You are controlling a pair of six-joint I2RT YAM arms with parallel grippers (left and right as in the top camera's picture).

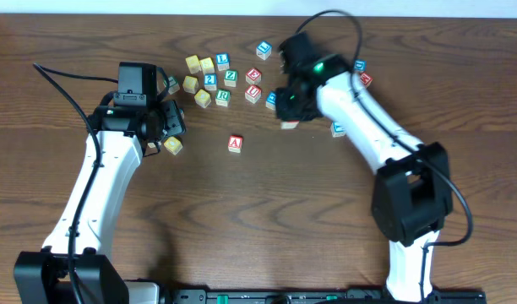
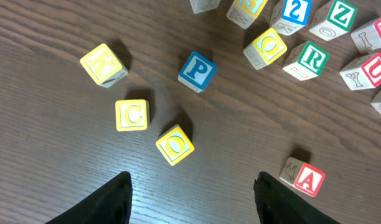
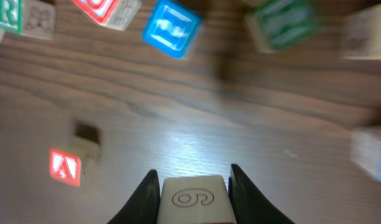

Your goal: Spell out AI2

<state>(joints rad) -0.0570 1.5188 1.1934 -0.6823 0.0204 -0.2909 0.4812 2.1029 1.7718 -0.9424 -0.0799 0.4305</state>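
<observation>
The red A block (image 1: 235,143) lies alone on the wooden table in front of the block cluster; it also shows in the left wrist view (image 2: 309,180) and the right wrist view (image 3: 65,167). The blue 2 block (image 1: 210,81) sits in the cluster, also in the left wrist view (image 2: 294,10). My right gripper (image 3: 194,186) is shut on a pale block (image 3: 193,200) with an engraved 6 or 9 on the face I see, held above the table right of the A (image 1: 290,123). My left gripper (image 2: 190,193) is open and empty, left of the A.
Loose blocks lie near the left gripper: yellow K (image 2: 103,64), yellow C (image 2: 132,115), yellow O (image 2: 175,144), blue P (image 2: 197,70). Green R (image 2: 313,59), green Z (image 2: 340,14) and red U (image 2: 374,71) sit in the far cluster. More blocks lie by the right arm (image 1: 360,72).
</observation>
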